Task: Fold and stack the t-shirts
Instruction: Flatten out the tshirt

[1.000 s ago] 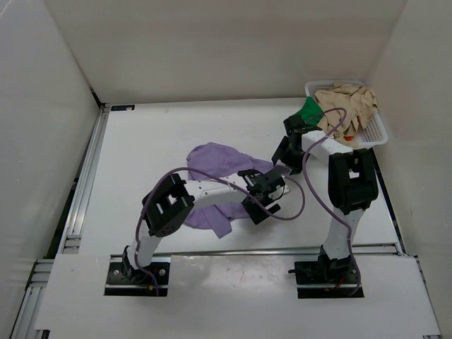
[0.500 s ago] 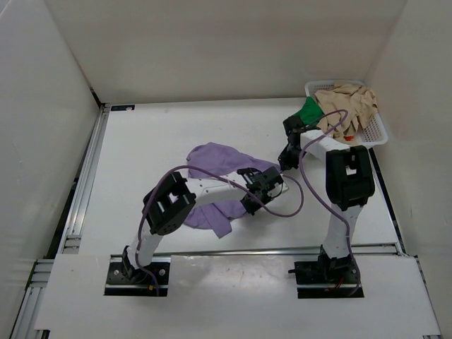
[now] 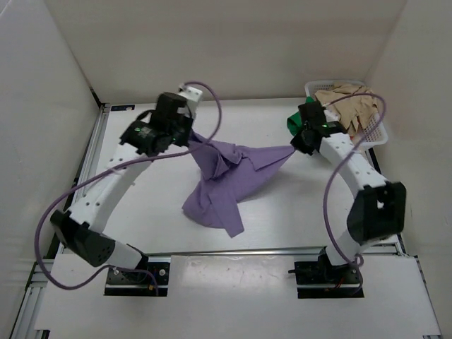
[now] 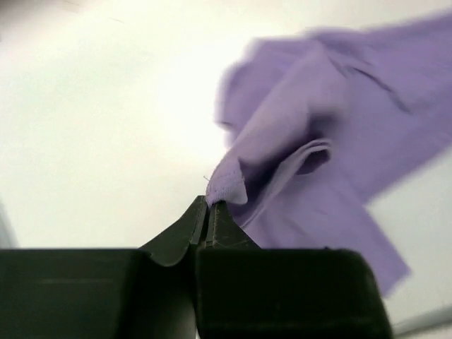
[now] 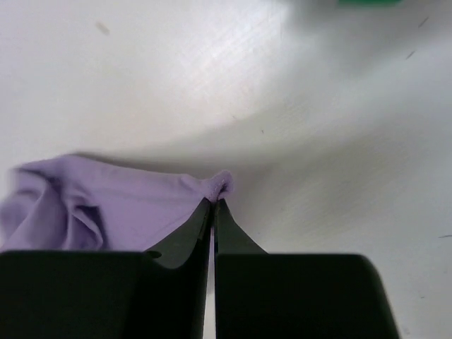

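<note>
Grippers clamp a lavender t-shirt (image 3: pixel 229 176) over the middle of the table (image 3: pixel 240 120): the left gripper (image 4: pixel 208 212) is pinched shut on its left hem and the right gripper (image 5: pixel 213 208) on its right corner. The right arm (image 3: pixel 346 152) mostly hides the green t-shirt (image 3: pixel 292 124). The tan t-shirt (image 3: pixel 349 102) fills the far-right basket (image 3: pixel 379 133).

Lavender t-shirt (image 3: pixel 233 180) spans mid-table; basket (image 3: pixel 382 134) blocks far-right corner
</note>
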